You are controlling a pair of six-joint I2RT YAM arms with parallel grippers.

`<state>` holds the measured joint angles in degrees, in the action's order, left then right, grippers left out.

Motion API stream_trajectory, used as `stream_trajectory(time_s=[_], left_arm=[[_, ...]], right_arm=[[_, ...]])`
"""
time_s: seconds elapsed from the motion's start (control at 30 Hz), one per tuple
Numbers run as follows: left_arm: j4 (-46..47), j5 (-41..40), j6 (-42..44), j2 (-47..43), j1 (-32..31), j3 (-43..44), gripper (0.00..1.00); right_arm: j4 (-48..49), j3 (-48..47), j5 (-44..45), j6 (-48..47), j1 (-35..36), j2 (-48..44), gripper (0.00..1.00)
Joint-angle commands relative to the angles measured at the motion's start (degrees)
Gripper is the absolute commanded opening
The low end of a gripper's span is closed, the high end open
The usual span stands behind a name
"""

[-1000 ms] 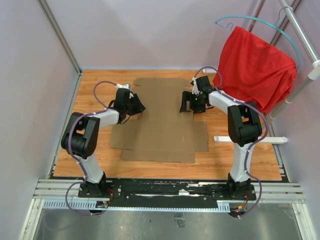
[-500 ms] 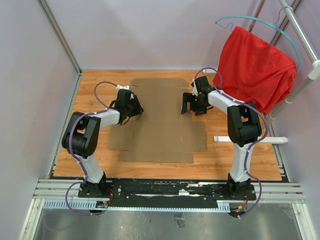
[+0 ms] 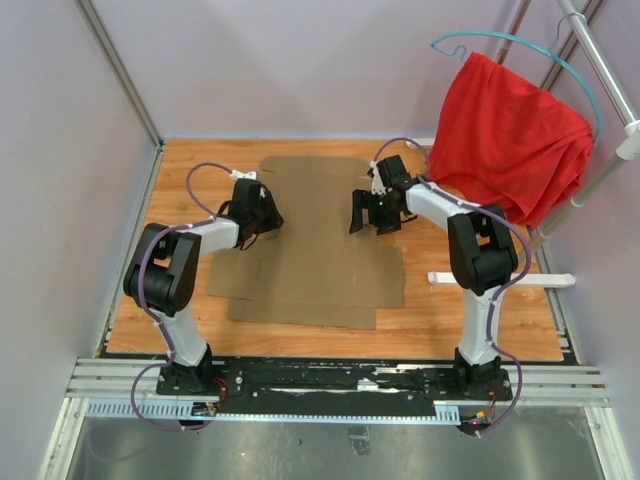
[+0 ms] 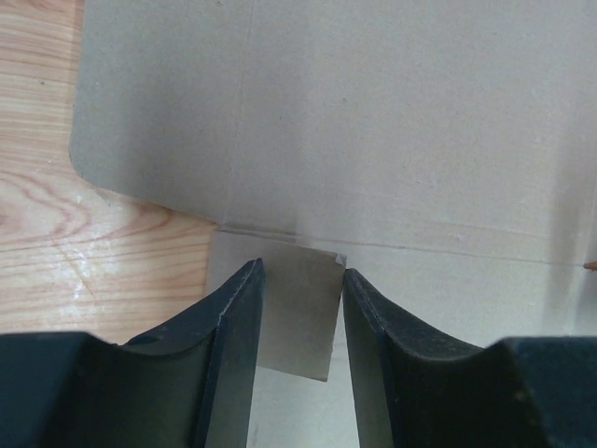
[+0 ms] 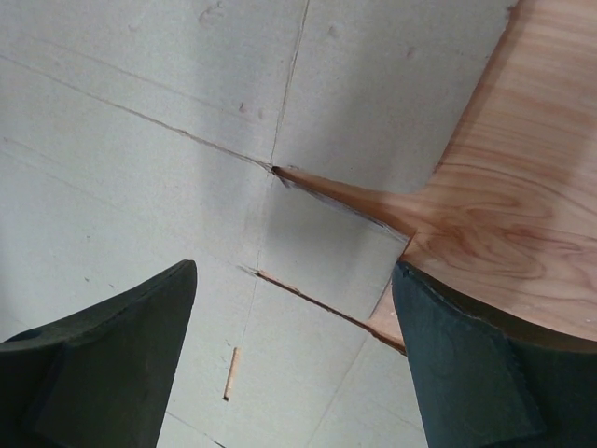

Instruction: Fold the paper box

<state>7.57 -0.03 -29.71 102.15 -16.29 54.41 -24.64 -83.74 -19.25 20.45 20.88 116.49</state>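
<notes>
Paper box (image 3: pixel 320 270) plain brown, flap under part-open left pincer (image 4: pixel 300 273).

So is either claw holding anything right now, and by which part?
The left claw is part open over a small tab at the edge of the paper box, holding nothing. The right claw is open above the box, holding nothing.

Probably a robotics lab cell, plain walls (image 3: pixel 300 60), aluminium rail (image 3: pixel 110 378), wooden tabletop (image 3: pixel 440 320).
</notes>
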Motion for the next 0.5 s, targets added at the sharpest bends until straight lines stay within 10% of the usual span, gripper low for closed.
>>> stream_trajectory(time_s=[0.0, 0.47], left_arm=[[-0.92, 0.74, 0.28, 1.32, -0.32, -1.18, 0.43], [0.27, 1.44, 0.18, 2.2, -0.36, -2.83, 0.42]], right_arm=[[-1.65, -1.13, -1.85, 0.54, 2.67, -1.45, 0.86], [-2.54, -5.3, -1.97, 1.42, 6.02, -2.67, 0.85]])
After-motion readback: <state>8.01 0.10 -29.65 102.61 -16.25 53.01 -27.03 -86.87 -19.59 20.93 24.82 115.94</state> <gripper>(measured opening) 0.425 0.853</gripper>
